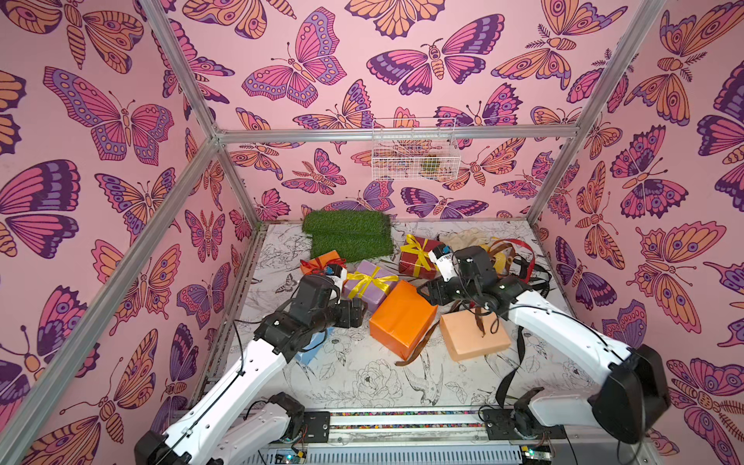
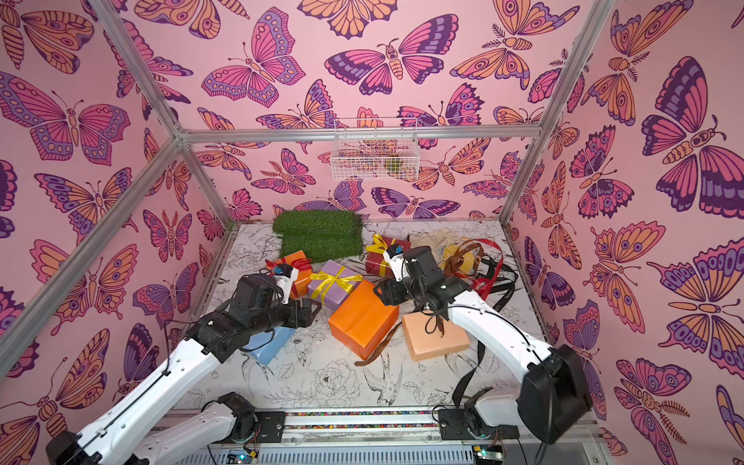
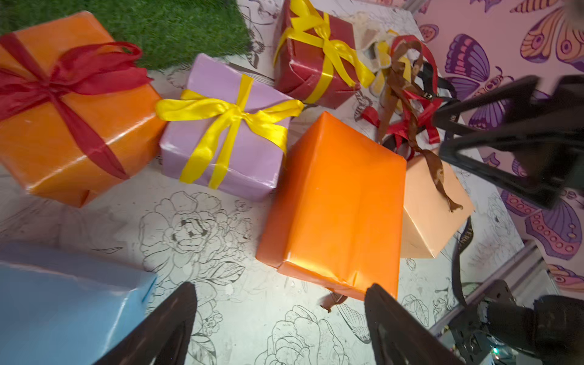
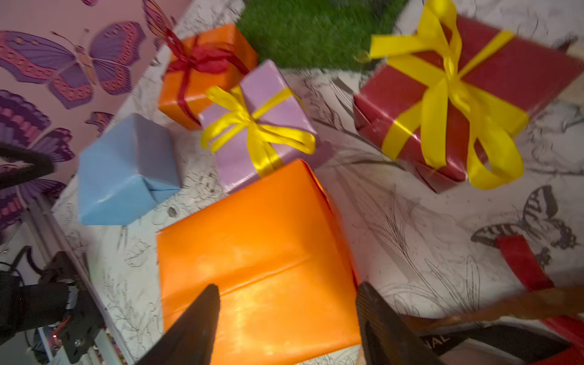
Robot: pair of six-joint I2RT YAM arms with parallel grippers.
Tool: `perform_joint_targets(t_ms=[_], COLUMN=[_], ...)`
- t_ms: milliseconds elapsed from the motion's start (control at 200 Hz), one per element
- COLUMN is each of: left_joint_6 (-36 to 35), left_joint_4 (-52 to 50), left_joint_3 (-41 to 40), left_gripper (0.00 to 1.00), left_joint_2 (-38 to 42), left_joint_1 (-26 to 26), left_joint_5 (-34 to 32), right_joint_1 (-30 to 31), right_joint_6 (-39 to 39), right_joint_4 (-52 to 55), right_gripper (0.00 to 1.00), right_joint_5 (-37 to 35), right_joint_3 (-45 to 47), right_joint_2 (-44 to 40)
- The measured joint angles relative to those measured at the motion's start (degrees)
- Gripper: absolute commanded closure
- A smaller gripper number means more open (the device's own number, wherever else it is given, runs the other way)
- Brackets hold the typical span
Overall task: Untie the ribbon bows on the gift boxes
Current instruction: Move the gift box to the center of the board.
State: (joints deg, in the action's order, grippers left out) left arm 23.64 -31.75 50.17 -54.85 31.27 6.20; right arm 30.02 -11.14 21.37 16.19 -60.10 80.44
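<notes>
**Figure. Two arms over a table printed with line drawings, on which six gift boxes stand.**

- **Left gripper:** It hangs above bare table between the pale blue box and the plain orange box. Its jaws are wide apart with nothing between them.
- **Right gripper:** It hangs over the far end of the same plain orange box, its jaws likewise spread and empty.
- **Brown ribbon:** It dangles by the right arm's wrist, over the peach box. Whether it is snagged on the arm cannot be told.
- **Tied bows:**
  - A red bow sits on the second orange box, beside the turf mat.
  - A yellow bow sits on the lilac box, in the middle.
  - A second yellow bow sits on the dark red box, toward the back.
- **Bare boxes:** The plain orange, peach and pale blue boxes show bare paper.
- **Loose ribbons:** Red, brown and black ribbons lie heaped at the back right. A black ribbon trails from there toward the front edge.
</notes>
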Motion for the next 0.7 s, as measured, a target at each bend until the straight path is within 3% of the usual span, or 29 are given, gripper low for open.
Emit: perform_joint_targets(t_ms=[270,581,701], left_joint_6=[4.9,13.84,16.41], left_joint_4=[0.55,1.05,1.42], left_joint_3=[-0.83,-3.04,-3.82], left_gripper=[0.18,0.27,0.32], left_joint_2=[-3.67,-6.12,-8.33], left_joint_1=[6.71,16.39,17.81], left_joint_5=[-1.53,-2.19,-3.02], right_joint_1=[-4.44,-4.55,-4.37], right_joint_6=[0.92,0.52,0.44], right_joint_4=[0.31,-1.66,-1.92], right_gripper=[0.3,0.31,0.33], right_joint_5=[7.17,12.7,13.22], right_joint_3=[0.04,1.66,1.77], right_joint_2=[4.92,7.1,7.39])
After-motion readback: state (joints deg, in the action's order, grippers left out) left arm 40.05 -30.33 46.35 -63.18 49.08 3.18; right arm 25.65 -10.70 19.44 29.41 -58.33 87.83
